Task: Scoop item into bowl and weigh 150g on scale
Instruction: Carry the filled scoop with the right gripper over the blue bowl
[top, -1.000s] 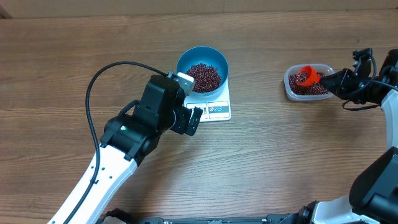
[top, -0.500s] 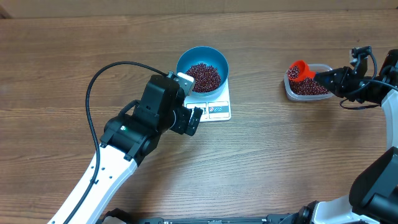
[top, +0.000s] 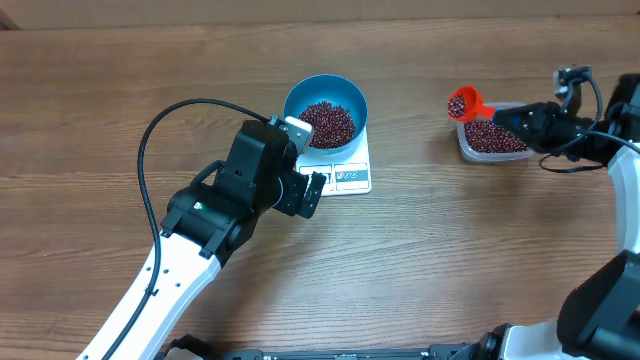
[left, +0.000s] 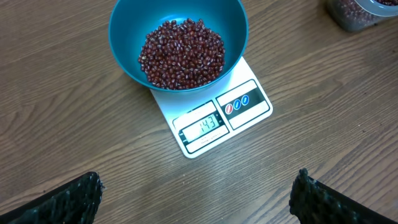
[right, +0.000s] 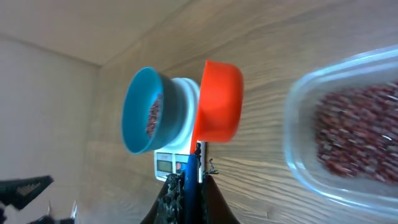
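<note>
Scoop raised beside the tub, bowl waiting on the scale

Counter (top: 450, 250) of wood grain carries everything. The left arm lies over its near left part. The left end effector (left: 196, 194) is spread wide and grips nothing; in the overhead view it sits at the near left corner of the scale (top: 345, 172).

The scale is a white rectangle. Its long axis runs from far to near, and the display edge points to the near side. The blue bowl (top: 326, 110) stands on its far half and hides that part. Only the left wrist view lets one read the display, which shows 143; from overhead the digits are too small.

The clear tub (top: 495, 140) stands well apart on the right, with beans in it.

The right end effector (top: 520, 118) is pressed together on the handle of the orange-red scoop (top: 462, 103). The scoop's long axis runs roughly left to right, with the cup pointing left toward the bowl, just beyond the tub's left rim. From overhead the cup's inside looks dark. The right wrist view shows only its outside, so the contents are hidden there.

Beans (top: 328, 122) fill the bottom of the bowl in a loose dark red-brown pile.
</note>
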